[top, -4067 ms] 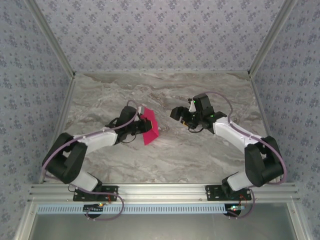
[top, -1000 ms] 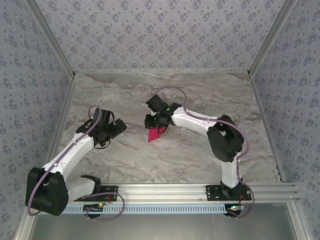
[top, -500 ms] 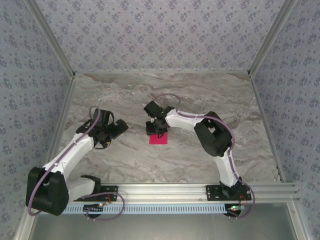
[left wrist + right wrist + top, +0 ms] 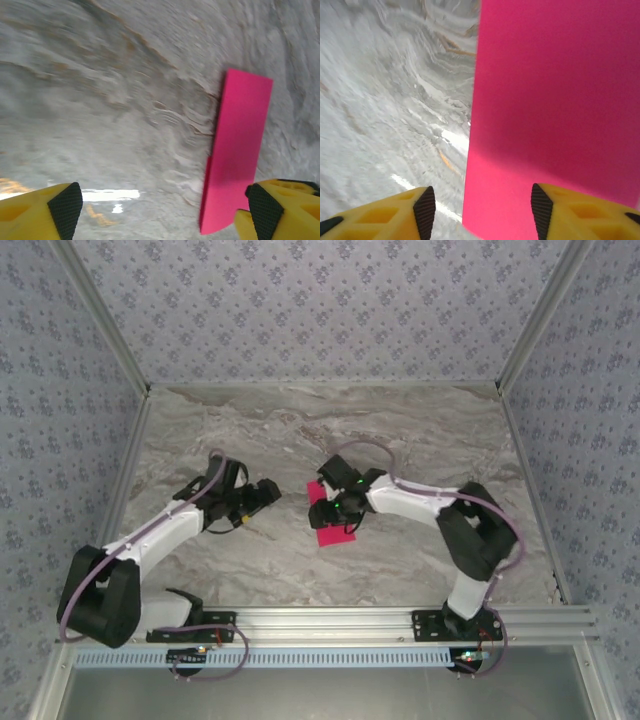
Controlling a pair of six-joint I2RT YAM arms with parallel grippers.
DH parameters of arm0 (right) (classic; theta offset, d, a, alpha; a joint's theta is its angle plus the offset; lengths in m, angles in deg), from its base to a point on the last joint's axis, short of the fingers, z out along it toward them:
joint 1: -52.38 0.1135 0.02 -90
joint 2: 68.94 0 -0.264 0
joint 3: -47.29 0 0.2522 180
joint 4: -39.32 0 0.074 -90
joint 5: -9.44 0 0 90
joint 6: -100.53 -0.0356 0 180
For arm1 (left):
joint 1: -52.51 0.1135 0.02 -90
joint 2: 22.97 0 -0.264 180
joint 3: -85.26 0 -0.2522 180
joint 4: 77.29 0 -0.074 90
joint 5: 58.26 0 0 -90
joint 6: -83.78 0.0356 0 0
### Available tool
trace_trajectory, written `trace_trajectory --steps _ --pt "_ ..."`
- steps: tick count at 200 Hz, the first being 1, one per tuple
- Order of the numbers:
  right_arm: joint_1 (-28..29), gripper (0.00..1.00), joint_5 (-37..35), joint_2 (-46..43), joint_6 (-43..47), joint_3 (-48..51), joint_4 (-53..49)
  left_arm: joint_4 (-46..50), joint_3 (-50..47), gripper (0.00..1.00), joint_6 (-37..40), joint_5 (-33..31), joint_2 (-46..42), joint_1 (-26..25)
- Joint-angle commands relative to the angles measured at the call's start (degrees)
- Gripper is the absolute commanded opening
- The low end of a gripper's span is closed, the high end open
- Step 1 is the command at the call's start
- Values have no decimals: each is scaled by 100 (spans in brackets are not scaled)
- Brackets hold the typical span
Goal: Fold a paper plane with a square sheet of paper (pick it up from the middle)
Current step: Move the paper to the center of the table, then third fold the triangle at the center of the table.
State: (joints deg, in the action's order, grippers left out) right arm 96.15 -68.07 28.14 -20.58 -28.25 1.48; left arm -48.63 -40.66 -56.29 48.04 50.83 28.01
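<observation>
Paper (image 4: 328, 532) under right end effector (image 4: 481, 202), wrist view shows jaws parted

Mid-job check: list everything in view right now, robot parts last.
table: one, grey marble pattern, under everything
sheet of paper: one, magenta-pink, flat at the table's middle
walls: three, blue-grey floral, around the table
rail: one, silver, near edge
left arm: one, white and black, left of the paper
right arm: one, white and black, reaching the paper
left end effector: one, yellow fingers, open, beside the paper
right end effector: one, yellow fingers, open, over the paper's edge
</observation>
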Motion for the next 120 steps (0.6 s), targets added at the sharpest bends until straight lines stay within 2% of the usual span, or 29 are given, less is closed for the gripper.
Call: trace_trajectory --steps 1,33,54,74,120 --pt "-399 64 -14 -771 -691 521 395 -851 206 83 -57 319 264 -363" --pt "-1187 71 263 -1575 -1008 1497 747 -1528 498 67 -177 381 964 -905" --pt "-1559 72 853 -1709 -1011 1895 988 -1717 832 57 -224 468 1515 -1136" --pt "-1686 72 1304 -1660 -993 2151 1219 -1806 1146 49 -225 557 1969 -1271" --pt "-1694 68 1895 -1429 -973 2459 1619 -1815 1400 46 -253 573 2477 -1343"
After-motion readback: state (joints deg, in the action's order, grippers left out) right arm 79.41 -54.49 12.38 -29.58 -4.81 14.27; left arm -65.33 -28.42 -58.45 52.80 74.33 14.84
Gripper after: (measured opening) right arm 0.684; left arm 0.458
